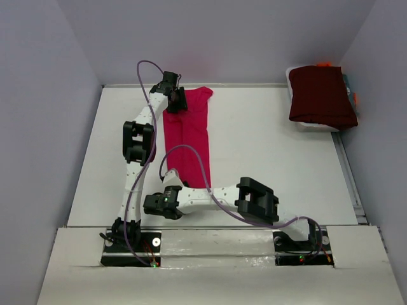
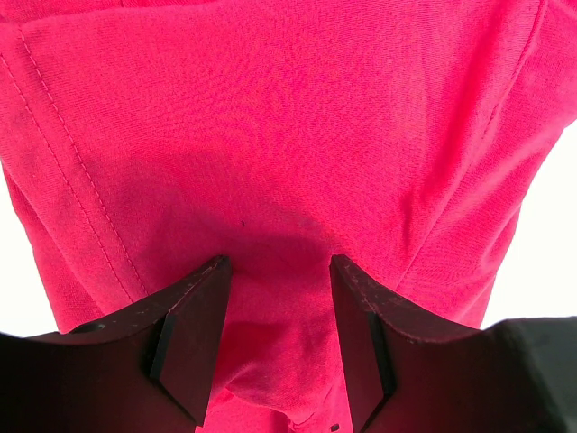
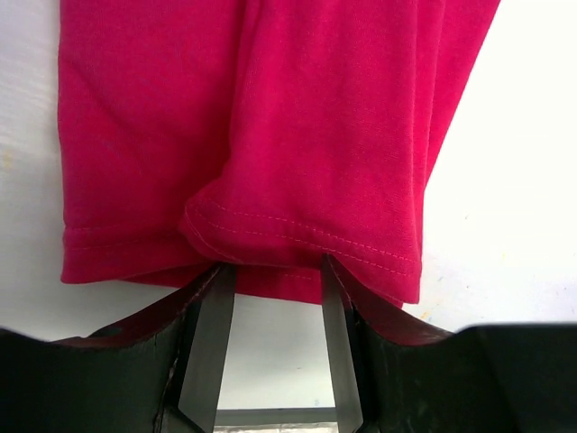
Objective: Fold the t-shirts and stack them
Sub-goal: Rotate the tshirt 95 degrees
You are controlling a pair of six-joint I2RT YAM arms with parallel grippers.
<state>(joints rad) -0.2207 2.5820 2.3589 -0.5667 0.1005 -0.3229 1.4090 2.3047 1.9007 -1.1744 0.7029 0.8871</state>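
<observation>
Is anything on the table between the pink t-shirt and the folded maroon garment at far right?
Nothing visible: only bare white table lies between the pink t-shirt and the folded maroon garment.

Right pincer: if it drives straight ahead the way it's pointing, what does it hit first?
The near hem of the pink t-shirt. It lies right at the tips of the right pincer, whose jaws stand apart on either side of a doubled-up stretch of hem. Whether the tips touch the cloth yet is unclear from the wrist view.

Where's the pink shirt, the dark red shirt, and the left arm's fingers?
pink shirt (image 1: 187, 136): top view, middle of cloth.
dark red shirt (image 1: 321, 95): top view, folded top.
left fingers (image 2: 194, 338): left wrist view, one finger's face.
</observation>
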